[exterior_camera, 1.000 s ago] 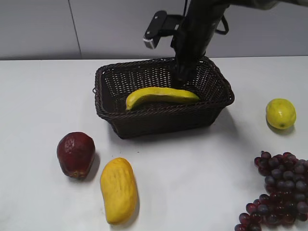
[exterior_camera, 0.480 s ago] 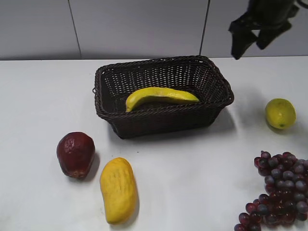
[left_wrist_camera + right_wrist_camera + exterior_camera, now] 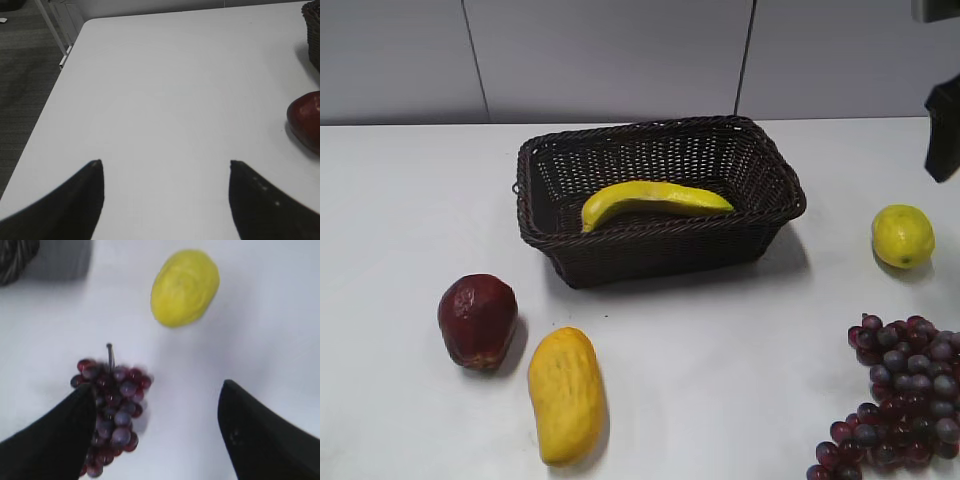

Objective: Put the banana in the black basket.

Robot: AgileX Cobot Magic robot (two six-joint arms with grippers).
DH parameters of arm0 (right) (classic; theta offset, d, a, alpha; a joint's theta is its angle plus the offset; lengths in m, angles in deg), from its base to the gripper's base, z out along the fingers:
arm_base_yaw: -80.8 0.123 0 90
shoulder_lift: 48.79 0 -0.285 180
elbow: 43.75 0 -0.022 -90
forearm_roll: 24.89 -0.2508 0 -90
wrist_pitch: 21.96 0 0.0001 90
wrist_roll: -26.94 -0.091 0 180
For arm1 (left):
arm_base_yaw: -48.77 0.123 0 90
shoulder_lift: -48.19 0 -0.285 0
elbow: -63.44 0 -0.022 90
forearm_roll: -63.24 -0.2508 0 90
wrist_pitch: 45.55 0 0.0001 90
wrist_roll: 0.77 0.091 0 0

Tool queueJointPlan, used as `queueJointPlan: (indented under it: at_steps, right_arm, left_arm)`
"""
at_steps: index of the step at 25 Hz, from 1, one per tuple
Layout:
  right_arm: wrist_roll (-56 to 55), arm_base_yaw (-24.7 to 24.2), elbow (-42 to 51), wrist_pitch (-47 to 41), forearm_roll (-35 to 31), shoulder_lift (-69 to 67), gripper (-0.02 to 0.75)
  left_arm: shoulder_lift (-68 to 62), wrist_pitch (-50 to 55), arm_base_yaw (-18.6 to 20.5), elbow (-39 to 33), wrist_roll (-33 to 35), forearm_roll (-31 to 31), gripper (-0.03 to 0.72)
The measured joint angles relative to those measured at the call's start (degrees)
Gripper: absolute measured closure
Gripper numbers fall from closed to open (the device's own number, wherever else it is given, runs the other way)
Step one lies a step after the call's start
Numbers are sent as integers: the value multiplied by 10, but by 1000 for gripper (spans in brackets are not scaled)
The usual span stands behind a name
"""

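While the white surface (image 3: pixel 720 340) fills most of the exterior view, its far edge meets a grey wall at twelve o'clock, and in the left wrist view its left edge drops off to dark floor at nine o'clock. The black basket (image 3: pixel 660 196) sits just above the centre of the surface, with bare room all round it. Inside it lies the banana (image 3: pixel 654 200), stretched left to right along the near wall, free of any tool.

At five o'clock a bunch of dark red grapes (image 3: pixel 895 400) runs off the frame edge. At seven o'clock lies a yellow mango (image 3: pixel 566 395), with a dark red fruit (image 3: pixel 477 321) near it at eight o'clock, the two apart. At three o'clock a lemon (image 3: pixel 903 236) rests alone, well apart from the basket.

The left tool (image 3: pixel 165 165) hangs over bare surface, its tips spread wide and holding nothing. The right tool (image 3: pixel 157 387) hangs above the grapes and lemon, its tips likewise spread and holding nothing. A dark arm part (image 3: pixel 943 140) shows at the right frame edge at two o'clock.
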Motion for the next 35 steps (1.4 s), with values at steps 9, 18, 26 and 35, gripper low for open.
queueJointPlan:
  at_steps: [9, 18, 26, 35]
  right_arm:
    - [-4, 0, 239, 48, 0, 198, 164]
    - [-23, 0, 419, 103, 0, 356, 164]
    - [-30, 0, 513, 103, 0, 479, 164]
    - [-36, 0, 522, 97, 0, 622, 164]
  left_arm:
    - [0, 0, 0, 0, 0, 0, 111]
    - [0, 0, 0, 0, 0, 0, 111]
    - [0, 0, 0, 0, 0, 0, 111]
    - [0, 0, 0, 0, 0, 0, 111]
